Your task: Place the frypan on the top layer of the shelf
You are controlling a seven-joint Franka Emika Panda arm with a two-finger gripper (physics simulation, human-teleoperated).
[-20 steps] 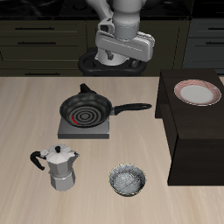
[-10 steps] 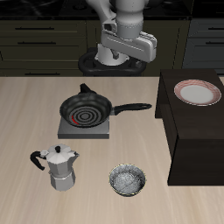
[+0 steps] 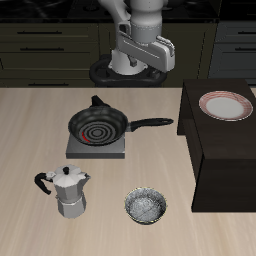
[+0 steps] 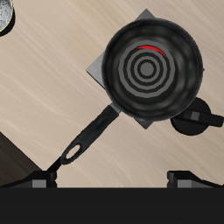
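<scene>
Frypan handle's hanging hole, plain only from wrist view.

Above frypan: open air, with my gripper hovering higher up.
Shelf top: plate takes the upper-right part; bare wood below it in frame.
Between handle tip and shelf: narrow bare table strip.
Lower frame: moka pot and bowl, well apart from pan.

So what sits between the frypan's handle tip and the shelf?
Nothing: in the exterior view, bare table separates the tip of the frypan handle from the shelf.
</scene>
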